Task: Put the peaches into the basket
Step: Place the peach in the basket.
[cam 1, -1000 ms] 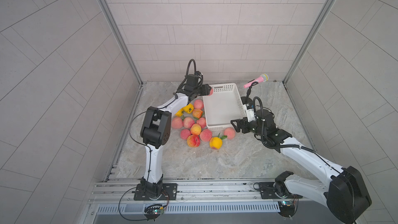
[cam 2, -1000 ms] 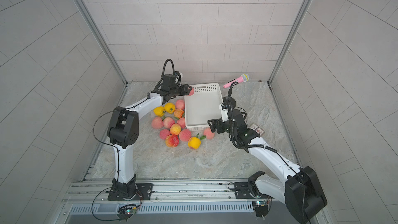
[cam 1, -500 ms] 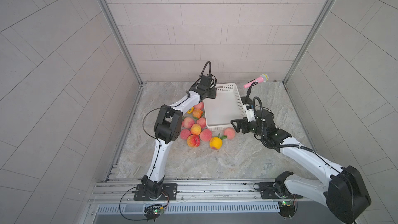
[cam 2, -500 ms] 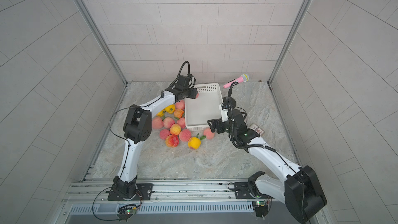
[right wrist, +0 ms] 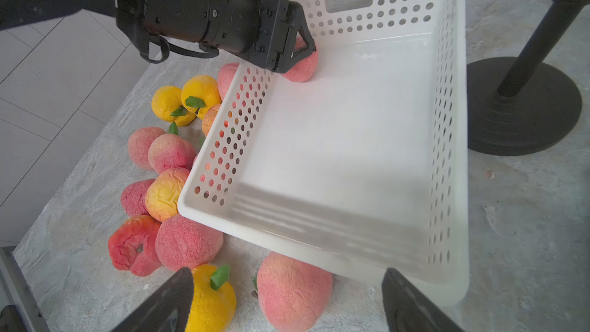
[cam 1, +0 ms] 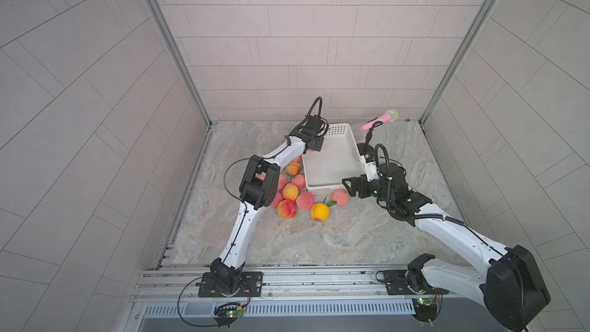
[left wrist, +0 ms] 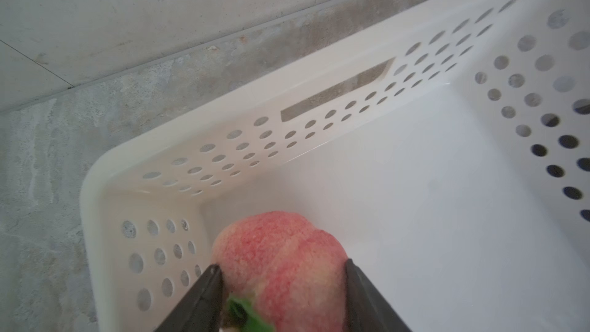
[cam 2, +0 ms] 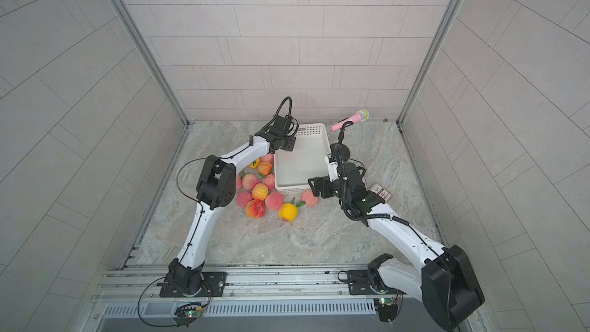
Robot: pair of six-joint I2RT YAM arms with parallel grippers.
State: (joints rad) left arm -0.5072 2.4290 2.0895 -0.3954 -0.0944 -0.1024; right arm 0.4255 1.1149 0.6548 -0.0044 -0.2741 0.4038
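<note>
Loose peaches (cam 1: 290,191) crowd the bench (cam 1: 287,244) against the basket's (left wrist: 223,142) left wall. Left tool (left wrist: 281,266) is clamped on a pink peach (left wrist: 277,237), low in the far corner by the slot handle (left wrist: 338,91). We judge release comes next: open, then lift clear of the close wall. Right tool (right wrist: 287,274), jaws apart, hovers over another peach (right wrist: 293,292) at the near rim, with a yellow one close on its left and the basket right behind it.

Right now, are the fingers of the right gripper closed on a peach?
No, the fingers of the right gripper stand wide apart, and the pink peach between them touches neither.
</note>
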